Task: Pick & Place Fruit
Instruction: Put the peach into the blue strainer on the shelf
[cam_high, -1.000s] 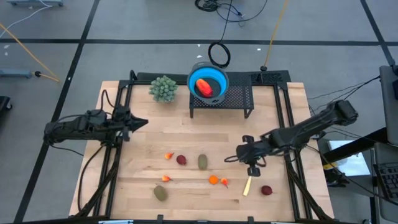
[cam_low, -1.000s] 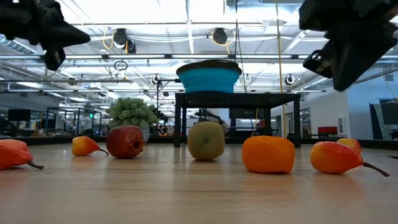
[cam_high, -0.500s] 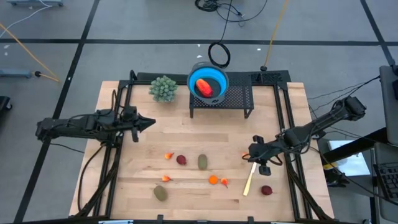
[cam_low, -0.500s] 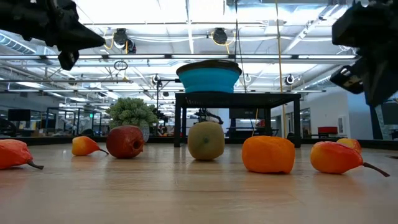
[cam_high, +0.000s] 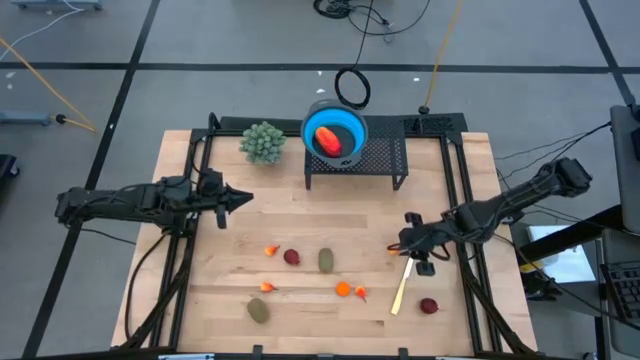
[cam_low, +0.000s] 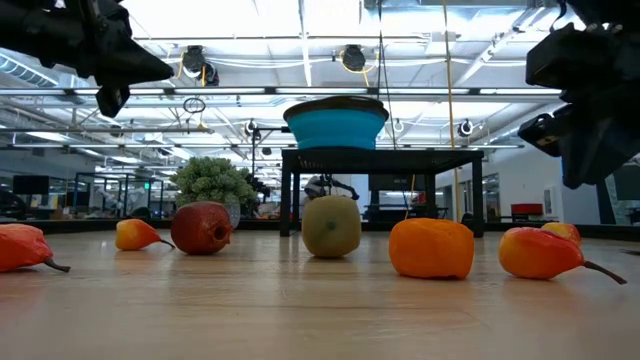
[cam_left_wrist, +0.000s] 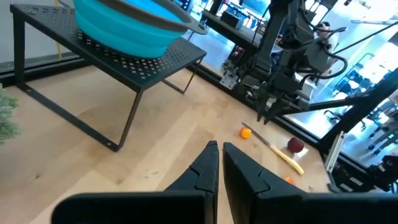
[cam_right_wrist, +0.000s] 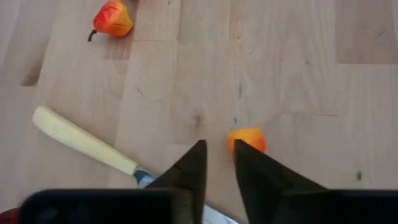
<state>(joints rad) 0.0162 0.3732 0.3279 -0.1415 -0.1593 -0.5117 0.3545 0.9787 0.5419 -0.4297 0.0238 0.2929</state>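
Note:
My right gripper (cam_high: 404, 247) hangs over the table's right part, pointing slantwise down, fingers (cam_right_wrist: 217, 149) a little apart and bare. A tiny orange fruit (cam_right_wrist: 247, 138) lies on the wood just past one fingertip; I cannot tell whether they touch. More fruit rests on the table: a dark red round one (cam_high: 291, 257), an olive oval (cam_high: 326, 260), an orange one (cam_high: 343, 290), another dark red one (cam_high: 429, 306). A red-orange piece (cam_high: 328, 140) lies in the blue bowl (cam_high: 350, 125). My left gripper (cam_high: 245, 199) hovers shut at mid left, holding nothing.
The bowl stands on a black mesh stand (cam_high: 380, 160) at the far middle, with a bushy green plant ball (cam_high: 262, 142) to its left. A knife with a pale handle (cam_high: 400, 292) lies beside the right gripper. A second olive fruit (cam_high: 258, 310) lies near the front edge.
My right gripper has drawn back toward the table's right edge and sunk a little; the tiny orange fruit that it covered now shows on the wood beside it. My left gripper has reached a little toward the table's middle.

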